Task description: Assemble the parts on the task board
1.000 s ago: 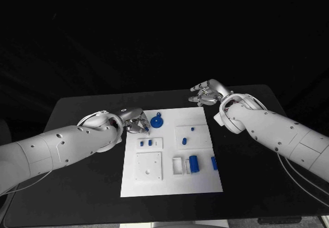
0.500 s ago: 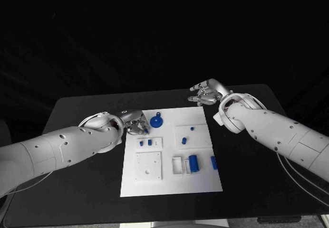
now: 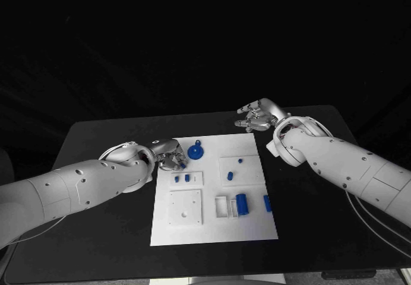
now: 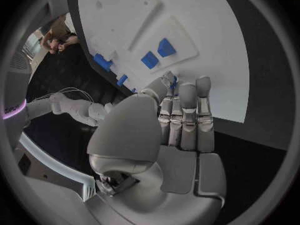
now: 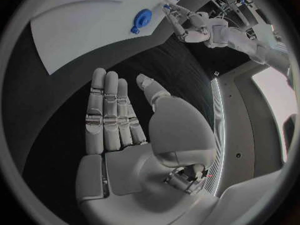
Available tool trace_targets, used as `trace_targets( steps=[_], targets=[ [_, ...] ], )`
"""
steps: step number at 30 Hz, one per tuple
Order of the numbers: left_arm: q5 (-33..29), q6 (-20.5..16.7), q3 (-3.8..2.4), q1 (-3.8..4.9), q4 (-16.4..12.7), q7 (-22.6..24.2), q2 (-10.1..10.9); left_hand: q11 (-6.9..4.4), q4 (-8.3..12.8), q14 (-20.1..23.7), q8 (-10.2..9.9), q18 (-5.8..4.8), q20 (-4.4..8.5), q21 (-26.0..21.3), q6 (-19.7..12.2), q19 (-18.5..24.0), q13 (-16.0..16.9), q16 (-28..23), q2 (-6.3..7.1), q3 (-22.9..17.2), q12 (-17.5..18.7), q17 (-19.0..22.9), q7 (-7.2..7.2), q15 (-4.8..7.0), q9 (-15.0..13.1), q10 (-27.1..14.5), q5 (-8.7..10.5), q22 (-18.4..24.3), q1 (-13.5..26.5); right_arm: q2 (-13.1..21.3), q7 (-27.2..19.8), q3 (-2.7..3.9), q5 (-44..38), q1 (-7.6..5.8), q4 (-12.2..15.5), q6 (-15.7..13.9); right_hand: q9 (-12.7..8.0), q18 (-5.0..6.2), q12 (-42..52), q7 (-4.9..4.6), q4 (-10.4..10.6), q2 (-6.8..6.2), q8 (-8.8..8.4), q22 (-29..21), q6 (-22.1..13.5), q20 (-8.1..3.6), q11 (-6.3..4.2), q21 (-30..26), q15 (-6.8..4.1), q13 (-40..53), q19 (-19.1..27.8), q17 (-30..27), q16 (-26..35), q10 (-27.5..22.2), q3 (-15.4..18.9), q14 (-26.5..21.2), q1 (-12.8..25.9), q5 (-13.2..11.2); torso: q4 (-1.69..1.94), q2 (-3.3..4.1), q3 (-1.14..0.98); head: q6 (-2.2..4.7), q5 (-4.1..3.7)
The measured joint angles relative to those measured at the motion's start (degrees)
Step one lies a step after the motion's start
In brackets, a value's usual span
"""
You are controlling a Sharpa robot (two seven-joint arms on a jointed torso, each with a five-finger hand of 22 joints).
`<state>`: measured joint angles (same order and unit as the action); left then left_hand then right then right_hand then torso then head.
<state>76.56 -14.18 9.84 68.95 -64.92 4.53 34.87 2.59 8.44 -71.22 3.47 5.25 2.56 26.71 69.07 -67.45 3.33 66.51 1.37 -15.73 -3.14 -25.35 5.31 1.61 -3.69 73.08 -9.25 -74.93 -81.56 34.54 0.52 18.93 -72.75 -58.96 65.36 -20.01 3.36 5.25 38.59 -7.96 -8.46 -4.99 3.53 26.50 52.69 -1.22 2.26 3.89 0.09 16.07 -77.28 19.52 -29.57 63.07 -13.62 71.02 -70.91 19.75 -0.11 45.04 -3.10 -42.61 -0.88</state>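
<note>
Fingers (image 4: 187, 102) of the left hand (image 3: 170, 158) are pressed close together, with the tips pinching a small blue part (image 4: 173, 80). That hand sits at the left edge of the task board (image 3: 214, 228), near its upper left corner, in the middle of the head view. Just to the hand's right lies a round blue part (image 3: 196, 154). Below it, two little blue parts (image 3: 182, 177) stand side by side in a small white square. More blue parts lie lower down and to the right on the board.

Up at the upper right of the board, over the black table (image 3: 103, 225), the right hand (image 3: 260, 116) hangs with its fingers (image 5: 106, 110) slightly curled and close together. It holds nothing.
</note>
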Motion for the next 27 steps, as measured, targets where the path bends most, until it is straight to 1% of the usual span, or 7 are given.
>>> trace_targets(
  steps=[12,14,20,21,22,23,27],
  targets=[
    [-0.04,-0.16,0.06,-0.25,0.68,0.0,-0.58,0.19,0.0,0.0,-0.21,-0.09,0.0,0.23,-0.22,0.0,0.09,0.0,0.0,0.0,-0.01,-0.01,0.18,0.0,0.03,-0.19,0.43,0.01,0.0,-0.02,-0.05,0.0,0.0,0.0,-0.01,0.0,0.0,0.0,0.0,0.0,0.0,0.0,0.0,0.0,0.0,0.0,0.0,0.0,0.0,0.0,0.0,0.01,0.23,0.0,0.0,0.0,0.0,0.0,-0.01,0.02,-0.02,0.02,-0.13],
    [-0.03,-0.16,0.07,-0.27,0.75,0.0,-0.65,0.19,0.0,0.0,-0.21,-0.29,0.0,0.23,-0.22,0.0,0.11,0.0,0.0,0.0,-0.01,-0.05,0.18,0.0,0.0,-0.19,0.43,0.01,0.0,-0.04,-0.06,0.0,0.0,0.0,-0.01,0.0,0.0,0.0,0.0,0.0,0.0,0.0,0.0,0.01,0.0,0.0,0.0,0.0,0.0,0.0,0.0,0.01,0.23,0.0,0.0,0.0,0.0,0.0,-0.01,0.02,-0.02,0.02,-0.17],
    [0.08,-0.13,0.08,-0.27,0.89,-0.18,-0.83,0.21,0.0,0.0,-0.21,0.47,-0.01,0.23,-0.24,-0.01,0.12,0.0,0.0,0.0,-0.01,-0.05,0.16,0.0,-0.03,-0.21,0.43,0.01,0.0,-0.04,-0.07,0.0,0.01,0.0,-0.03,0.0,0.0,0.0,0.0,0.01,0.0,0.0,0.0,0.01,0.0,0.0,0.0,0.0,0.0,0.01,0.0,0.01,0.23,0.0,0.0,0.0,0.0,0.0,-0.01,0.02,-0.02,-0.01,-0.18],
    [0.13,-0.12,0.08,-0.27,0.91,-0.24,-0.86,0.4,0.0,-0.1,-0.21,0.47,-0.01,0.23,-0.36,0.0,0.13,0.0,0.0,0.0,-0.01,-0.05,0.27,-0.1,-0.03,-0.41,0.43,0.01,0.0,-0.04,-0.08,0.0,0.01,0.0,-0.04,0.0,0.0,0.0,0.0,0.01,0.0,0.0,0.0,-0.01,0.0,0.0,0.0,0.0,0.0,0.01,0.0,0.01,0.23,0.0,0.0,0.0,0.0,0.0,-0.01,0.02,-0.02,-0.02,-0.21],
    [0.18,-0.12,0.08,-0.27,0.92,-0.29,-0.88,0.4,0.0,-0.22,-0.21,0.47,-0.01,0.23,-0.45,0.0,0.13,0.0,0.0,0.0,-0.01,-0.11,0.36,-0.22,-0.04,-0.4,0.43,0.01,0.0,-0.04,-0.08,0.0,0.01,0.0,-0.04,0.0,0.0,0.0,0.0,0.18,-0.1,0.0,0.0,-0.14,0.18,0.0,0.0,0.0,0.0,-0.06,0.0,-0.07,0.23,0.0,-0.1,0.0,0.0,0.0,0.0,0.02,-0.02,-0.03,-0.24],
    [0.26,-0.12,0.09,-0.27,0.93,-0.34,-0.91,0.4,-0.06,-0.21,-0.21,0.48,-0.01,0.23,-0.45,0.0,0.13,0.0,0.25,0.06,-0.01,-0.2,0.36,-0.21,-0.05,-0.4,0.43,0.01,0.25,-0.04,-0.08,0.0,0.01,0.0,-0.05,0.0,0.0,0.0,0.0,0.18,-0.16,0.0,0.0,-0.22,0.18,0.0,0.0,0.0,0.0,-0.11,0.0,-0.12,0.23,0.0,-0.16,0.0,0.0,0.0,0.0,0.02,-0.02,-0.04,-0.25],
    [0.92,-0.19,0.22,-0.27,1.0,-0.63,-1.08,0.4,-0.25,-0.22,-0.21,0.49,-0.01,0.23,-0.52,0.0,0.13,0.27,0.3,0.25,-0.01,-0.28,0.3,-0.22,-0.06,-0.4,0.43,0.01,0.3,-0.05,-0.08,0.0,0.01,0.0,-0.06,0.02,0.0,-0.01,0.0,0.18,-0.16,0.0,0.0,-0.22,0.18,0.0,0.0,0.0,0.0,-0.11,0.0,-0.12,0.23,0.0,-0.16,0.0,0.0,0.0,0.03,0.02,-0.04,-0.01,-0.33]
  ],
)
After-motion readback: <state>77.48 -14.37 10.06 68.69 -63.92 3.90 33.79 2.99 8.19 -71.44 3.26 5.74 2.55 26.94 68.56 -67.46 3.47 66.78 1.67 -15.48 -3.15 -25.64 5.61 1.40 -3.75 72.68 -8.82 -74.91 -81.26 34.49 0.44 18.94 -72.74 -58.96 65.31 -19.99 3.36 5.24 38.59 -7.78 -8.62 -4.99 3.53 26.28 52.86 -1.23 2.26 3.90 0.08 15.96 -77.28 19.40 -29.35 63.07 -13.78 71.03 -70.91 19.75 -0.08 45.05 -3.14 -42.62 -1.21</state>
